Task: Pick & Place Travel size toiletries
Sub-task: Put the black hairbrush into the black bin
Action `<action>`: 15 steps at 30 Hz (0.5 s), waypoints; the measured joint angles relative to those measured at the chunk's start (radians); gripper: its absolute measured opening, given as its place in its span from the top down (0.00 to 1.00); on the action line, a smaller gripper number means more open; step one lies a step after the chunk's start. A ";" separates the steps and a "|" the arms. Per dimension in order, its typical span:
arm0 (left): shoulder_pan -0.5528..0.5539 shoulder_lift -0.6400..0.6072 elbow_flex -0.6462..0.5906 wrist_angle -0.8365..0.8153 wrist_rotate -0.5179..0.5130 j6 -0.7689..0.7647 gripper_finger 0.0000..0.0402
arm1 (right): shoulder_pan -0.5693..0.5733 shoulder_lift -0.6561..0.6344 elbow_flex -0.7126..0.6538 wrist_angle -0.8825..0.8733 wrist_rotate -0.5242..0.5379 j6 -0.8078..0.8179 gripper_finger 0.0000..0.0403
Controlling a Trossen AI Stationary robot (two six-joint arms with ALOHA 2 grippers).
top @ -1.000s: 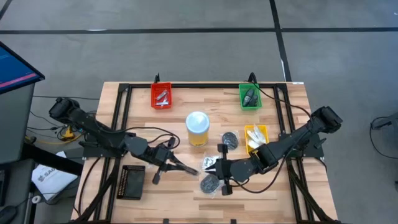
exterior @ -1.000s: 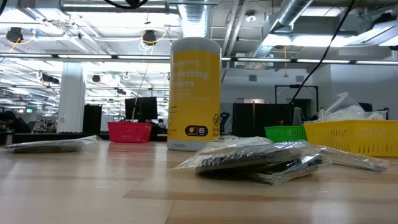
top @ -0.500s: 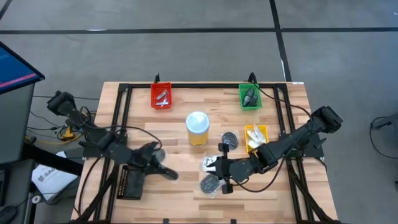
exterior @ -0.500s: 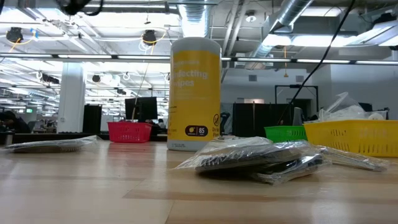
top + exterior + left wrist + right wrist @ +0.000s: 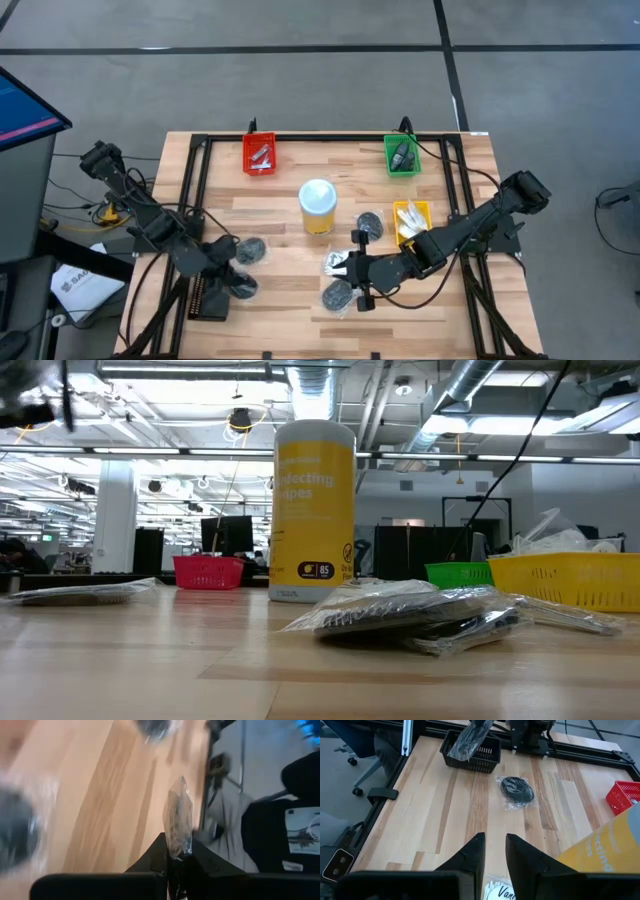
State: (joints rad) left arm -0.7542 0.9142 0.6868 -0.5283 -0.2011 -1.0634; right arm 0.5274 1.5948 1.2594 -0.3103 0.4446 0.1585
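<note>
My left gripper [image 5: 238, 284] is shut on a dark round bundle in a clear bag [image 5: 177, 820]. It is at the table's near left, by the black tray [image 5: 206, 295]. A second bagged bundle [image 5: 250, 250] lies flat on the wood beside it. My right gripper [image 5: 356, 272] is open near the table's middle, over a white sachet [image 5: 336, 262]. Two more bagged bundles [image 5: 337, 296] [image 5: 370, 222] lie close to it. The low view shows several bagged bundles [image 5: 420, 615] lying flat. My left gripper pinches the clear bag by one edge [image 5: 176, 851] between its two fingers. The bag stands out beyond the fingertips, seen edge-on. In the right wrist view the bag [image 5: 467, 741] hangs slanting, lifted clear, over the black tray [image 5: 485, 760].
The tall yellow tub [image 5: 317, 206] stands mid-table. At the far side are the red tray [image 5: 260, 155] and the green tray [image 5: 402, 156]. The yellow tray [image 5: 412, 220] holds white sachets beside the right arm. Bare wood lies between the two grippers.
My left gripper has drawn back from the table's middle toward the near left edge, carrying the bagged bundle lifted clear, and now stands by the black tray. The right arm and the things around it have kept still.
</note>
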 joint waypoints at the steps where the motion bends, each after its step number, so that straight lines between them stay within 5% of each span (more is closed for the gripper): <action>1: -0.003 0.000 0.000 -0.025 0.017 -0.036 0.95 | 0.000 0.000 0.000 0.000 0.000 0.000 0.83; 15: -0.012 -0.005 0.000 -0.281 0.256 -0.304 0.94 | 0.000 0.000 0.000 -0.003 -0.001 0.000 0.83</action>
State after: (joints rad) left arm -0.7661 0.9092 0.6868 -0.8090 0.0554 -1.3675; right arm 0.5270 1.5948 1.2594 -0.3138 0.4438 0.1585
